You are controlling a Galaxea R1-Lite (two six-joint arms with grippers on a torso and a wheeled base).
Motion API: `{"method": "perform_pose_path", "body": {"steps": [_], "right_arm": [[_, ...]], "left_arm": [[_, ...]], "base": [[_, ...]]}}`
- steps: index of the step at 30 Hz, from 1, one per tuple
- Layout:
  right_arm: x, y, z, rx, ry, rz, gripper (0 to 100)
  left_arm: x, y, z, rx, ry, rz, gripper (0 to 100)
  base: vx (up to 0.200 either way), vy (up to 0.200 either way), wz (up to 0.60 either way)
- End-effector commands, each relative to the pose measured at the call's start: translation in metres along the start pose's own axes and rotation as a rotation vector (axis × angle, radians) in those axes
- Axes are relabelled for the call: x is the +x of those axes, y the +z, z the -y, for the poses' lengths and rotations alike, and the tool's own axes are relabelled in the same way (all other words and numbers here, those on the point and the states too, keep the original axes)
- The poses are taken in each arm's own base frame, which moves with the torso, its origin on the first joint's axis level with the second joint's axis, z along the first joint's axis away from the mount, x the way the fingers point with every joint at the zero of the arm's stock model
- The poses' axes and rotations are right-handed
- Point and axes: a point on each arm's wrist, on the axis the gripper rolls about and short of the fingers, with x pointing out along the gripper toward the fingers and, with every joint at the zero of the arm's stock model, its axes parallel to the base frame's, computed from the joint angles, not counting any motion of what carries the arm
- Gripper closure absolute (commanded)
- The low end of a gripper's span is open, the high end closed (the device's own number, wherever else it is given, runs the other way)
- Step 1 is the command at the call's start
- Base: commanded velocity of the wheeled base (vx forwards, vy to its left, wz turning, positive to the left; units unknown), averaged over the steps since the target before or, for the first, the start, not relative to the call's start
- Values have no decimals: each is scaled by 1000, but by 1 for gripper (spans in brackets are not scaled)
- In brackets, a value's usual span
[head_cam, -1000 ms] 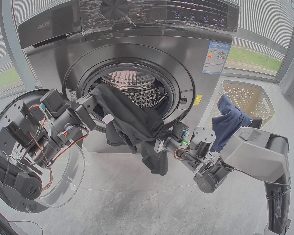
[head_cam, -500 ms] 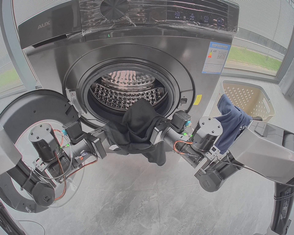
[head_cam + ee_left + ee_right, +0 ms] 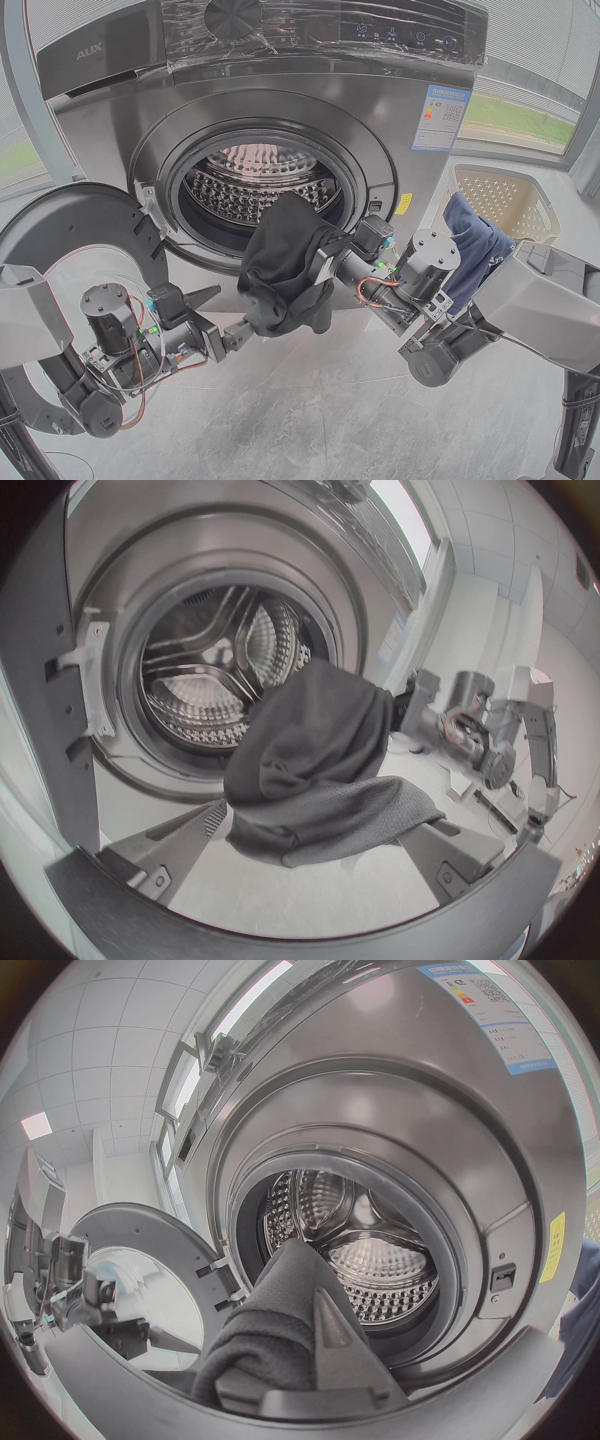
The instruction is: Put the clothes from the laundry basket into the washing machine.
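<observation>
The right pincer (image 3: 325, 256), clamped on the black garment (image 3: 281, 269), holds it at the 5 o'clock lip of the drum (image 3: 262, 181), with most of the cloth hanging outside. It should probably lift and push deep before letting go, so nothing trails over the seal. The left pincer (image 3: 222, 312) sits at the garment's 7 o'clock, spread wide and gripping nothing, with the hem lying on one finger. A blue garment (image 3: 475, 250) drapes over the laundry basket (image 3: 537, 206) at the machine's 3 o'clock.
</observation>
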Motion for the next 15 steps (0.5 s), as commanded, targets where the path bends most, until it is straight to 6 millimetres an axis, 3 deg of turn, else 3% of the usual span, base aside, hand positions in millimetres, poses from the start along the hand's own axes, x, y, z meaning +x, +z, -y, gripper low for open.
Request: {"method": "perform_pose_path", "body": {"steps": [1,8,15], "right_arm": [[3,7,1,-2,-1,23,100],[5,11,2,-2,-8,37,100],[7,13,6,-6,-20,49,100]], "left_arm": [[-6,-27,5,3,-27,-120,0],[-13,-54,8,39,-72,-240,0],[-11,-49,8,39,-90,-216,0]], "base": [[0,0,0],[0,0,0],[0,0,0]]}}
